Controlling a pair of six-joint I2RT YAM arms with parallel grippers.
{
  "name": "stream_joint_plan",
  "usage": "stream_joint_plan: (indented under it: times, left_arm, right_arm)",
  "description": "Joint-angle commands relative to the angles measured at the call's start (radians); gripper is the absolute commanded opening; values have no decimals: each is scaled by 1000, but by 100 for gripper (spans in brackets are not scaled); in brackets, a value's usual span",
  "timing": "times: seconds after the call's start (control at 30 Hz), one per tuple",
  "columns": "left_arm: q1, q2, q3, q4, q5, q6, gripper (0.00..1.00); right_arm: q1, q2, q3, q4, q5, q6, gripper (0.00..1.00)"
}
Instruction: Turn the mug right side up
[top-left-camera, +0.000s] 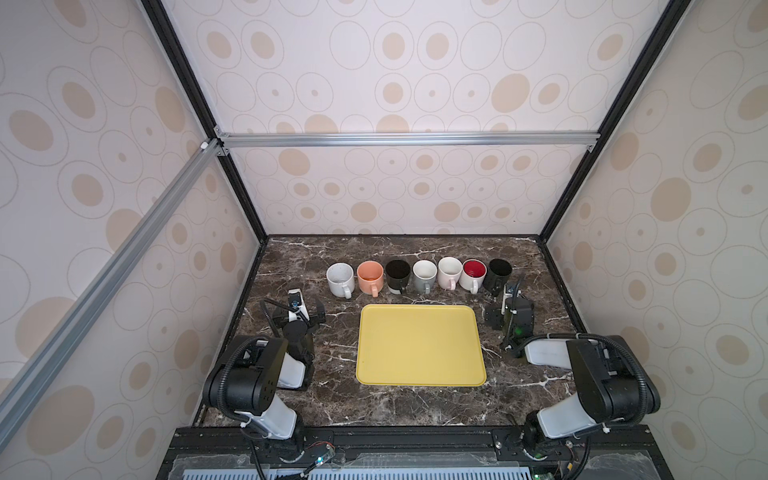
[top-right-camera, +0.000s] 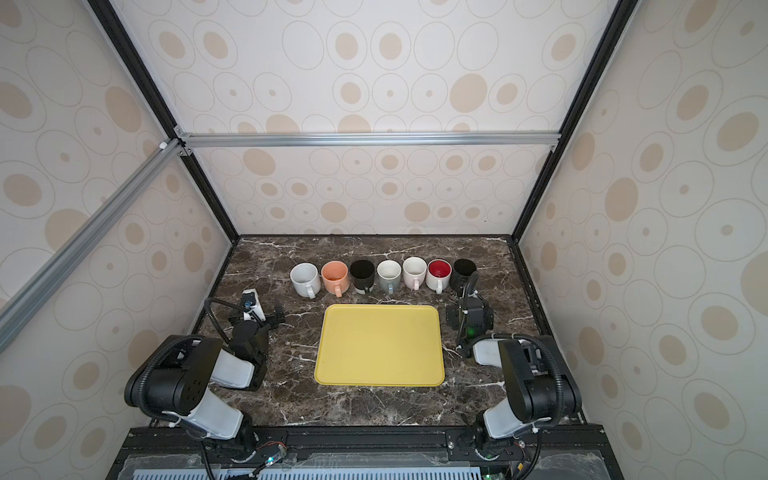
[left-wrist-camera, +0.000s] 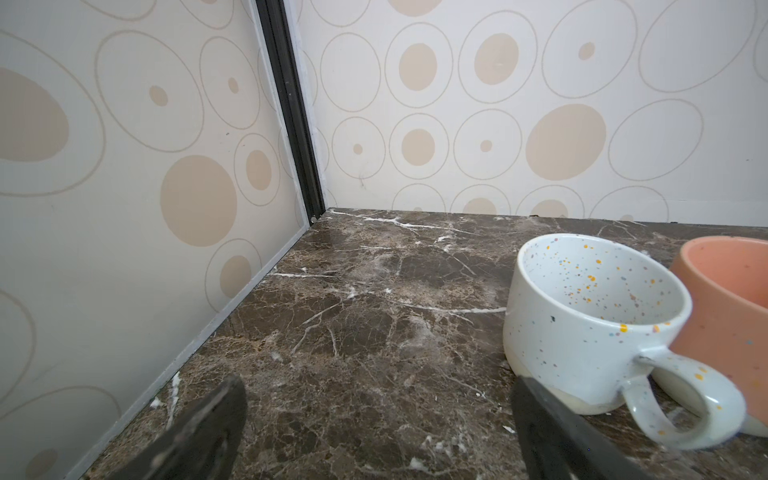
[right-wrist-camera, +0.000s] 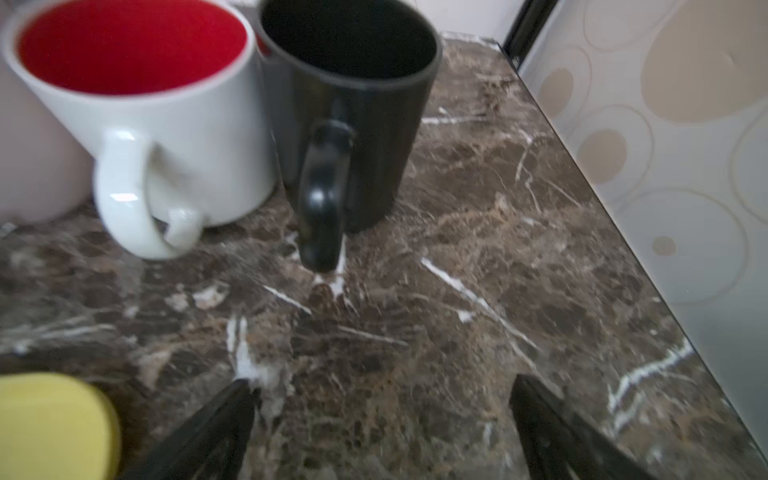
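Note:
Several mugs stand in a row behind the yellow tray, all with mouths up and handles toward the front. From the left end come a speckled white mug (top-left-camera: 340, 279) (left-wrist-camera: 582, 316) and an orange mug (top-left-camera: 370, 276) (left-wrist-camera: 731, 299). At the right end are a white mug with a red inside (top-left-camera: 474, 274) (right-wrist-camera: 137, 95) and a black mug (top-left-camera: 498, 272) (right-wrist-camera: 349, 104). My left gripper (top-left-camera: 297, 311) (left-wrist-camera: 378, 390) is open over bare marble, left of the speckled mug. My right gripper (top-left-camera: 505, 293) (right-wrist-camera: 384, 384) is open just in front of the black mug's handle, holding nothing.
The yellow tray (top-left-camera: 419, 345) (top-right-camera: 378, 345) lies between the two arms, bare, its corner (right-wrist-camera: 54, 415) showing in the right wrist view. Enclosure walls with black posts bound the marble top (top-left-camera: 415, 249) at left, back and right.

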Motion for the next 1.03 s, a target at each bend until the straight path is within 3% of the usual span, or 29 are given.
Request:
stream_joint_plan:
  times: [0.0, 0.07, 0.67, 0.73, 1.0]
  left_arm:
    - [7, -2, 13, 3, -11, 11, 100]
    - [7, -2, 13, 3, -11, 10, 100]
    - [8, 1, 27, -23, -6, 7, 100]
    - [42, 5, 57, -82, 67, -13, 100]
    - [48, -9, 23, -29, 93, -6, 100]
  right_arm:
    - [-17, 36, -37, 222, -104, -32, 99]
    - [-32, 10, 4, 91, -138, -13, 98]
    - [-37, 10, -4, 109, -146, -17, 100]
    - [-37, 13, -1, 106, -146, -15, 100]
    - [-38, 11, -3, 109, -146, -15, 100]
